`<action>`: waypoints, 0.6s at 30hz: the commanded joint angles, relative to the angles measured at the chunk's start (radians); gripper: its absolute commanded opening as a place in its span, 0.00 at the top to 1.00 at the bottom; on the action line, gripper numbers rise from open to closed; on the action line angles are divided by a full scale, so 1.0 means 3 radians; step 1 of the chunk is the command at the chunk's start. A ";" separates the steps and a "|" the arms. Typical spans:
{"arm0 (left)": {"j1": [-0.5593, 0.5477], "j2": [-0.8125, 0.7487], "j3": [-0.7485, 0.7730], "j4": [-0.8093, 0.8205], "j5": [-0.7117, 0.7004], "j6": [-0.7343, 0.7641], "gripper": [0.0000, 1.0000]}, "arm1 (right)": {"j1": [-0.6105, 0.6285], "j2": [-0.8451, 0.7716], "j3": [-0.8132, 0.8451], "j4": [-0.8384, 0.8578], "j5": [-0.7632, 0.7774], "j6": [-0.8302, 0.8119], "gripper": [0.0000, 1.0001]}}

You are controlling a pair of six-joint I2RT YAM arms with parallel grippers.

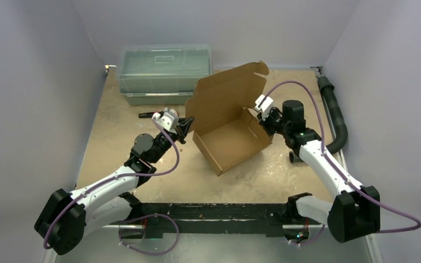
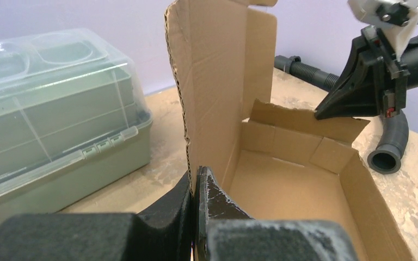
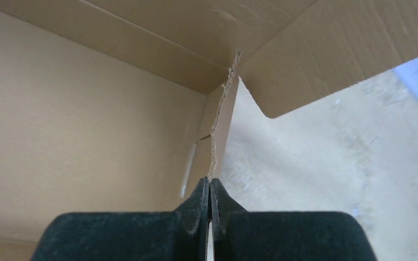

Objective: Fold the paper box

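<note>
the main risk from here is tearing or creasing: both arms pinch thin cardboard edges on opposite sides of the paper box [image 1: 230, 137]. if they pull apart or twist unevenly, the corrugated wall could rip at a corner. an edge could also slip out from between the pads and let the half-formed walls spring flat. the upright lid [image 1: 227, 93] is held at its left edge by the left gripper and could flop either way if let go, and a shove to the far left could press it against the plastic bin [image 1: 164, 74]. the box sits near the middle of the table [image 1: 115, 131], turned at an angle, open side up, its lid raised along the far-left side. the left gripper [image 2: 196, 182] is clamped on the lid's left edge, at the box's left end. the right gripper [image 3: 210, 187] is closed tight on the rim of the right wall, so the box lies between the two.
</note>
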 commanded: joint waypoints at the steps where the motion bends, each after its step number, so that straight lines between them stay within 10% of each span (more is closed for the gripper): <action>1: -0.0017 0.0049 0.0233 0.0077 0.0058 -0.0094 1.00 | 0.0082 -0.0145 -0.0027 0.0310 -0.0023 -0.0060 1.00; 18: -0.0019 0.0084 0.0172 0.0107 0.0121 -0.0176 1.00 | 0.0510 0.0193 -0.0108 0.0292 0.0504 -0.0404 1.00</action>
